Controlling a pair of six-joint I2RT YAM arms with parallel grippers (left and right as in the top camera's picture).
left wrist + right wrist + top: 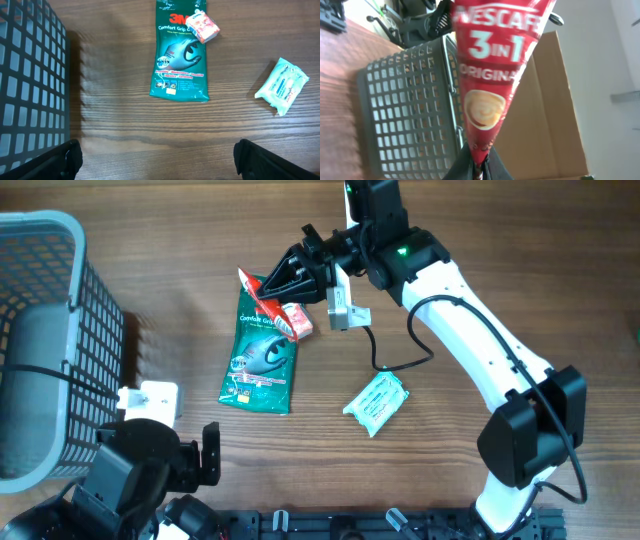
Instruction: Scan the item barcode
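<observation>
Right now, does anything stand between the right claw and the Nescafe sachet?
Nothing visible does. The right claw is shut directly on the narrow end of the Nescafe sachet and holds it in the air. The grey basket shows only behind the sachet, not between them.

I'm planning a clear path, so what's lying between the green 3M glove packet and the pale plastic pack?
Nothing; just bare wooden table between the 3M glove packet and the pale plastic pack, clearest in the left wrist view.

Bright, even light — the basket (100, 320) throws a soft shadow on the surface (430, 480); the close-up sachet (490, 75) blurs against glare.
</observation>
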